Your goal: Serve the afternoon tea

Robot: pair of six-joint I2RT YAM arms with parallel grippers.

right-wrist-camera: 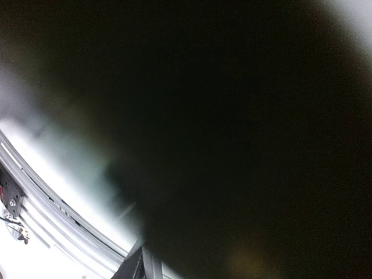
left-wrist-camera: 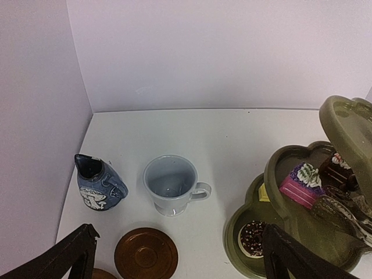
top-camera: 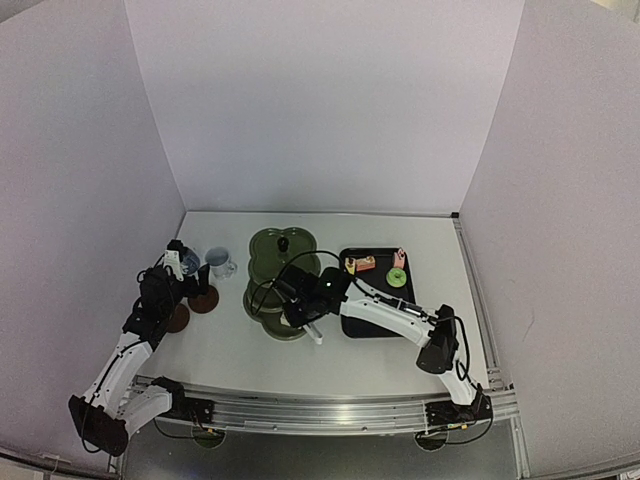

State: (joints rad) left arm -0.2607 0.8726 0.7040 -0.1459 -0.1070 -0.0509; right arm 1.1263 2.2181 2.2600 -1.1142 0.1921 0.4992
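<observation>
The olive-green stand [top-camera: 270,248] stands mid-table. In the left wrist view the stand [left-wrist-camera: 279,168] carries a pink cake [left-wrist-camera: 302,185], a chocolate cake [left-wrist-camera: 339,170] and a chocolate doughnut [left-wrist-camera: 254,237]. My right gripper [top-camera: 297,303] reaches over its near side, shut on the metal tongs [top-camera: 314,331], whose tips [left-wrist-camera: 343,210] lie by the chocolate cake. The right wrist view is dark. My left gripper [left-wrist-camera: 180,267] is open above a brown coaster [left-wrist-camera: 145,254], near a pale cup [left-wrist-camera: 171,186] and a dark-blue jug [left-wrist-camera: 99,185]. Nothing is between its fingers [left-wrist-camera: 75,256].
A black tray [top-camera: 375,320] right of the stand holds an orange cake [top-camera: 360,264], a pink cake [top-camera: 400,258] and a green doughnut [top-camera: 397,274]. A second coaster [top-camera: 178,318] lies by the left arm. White walls close in the table on three sides.
</observation>
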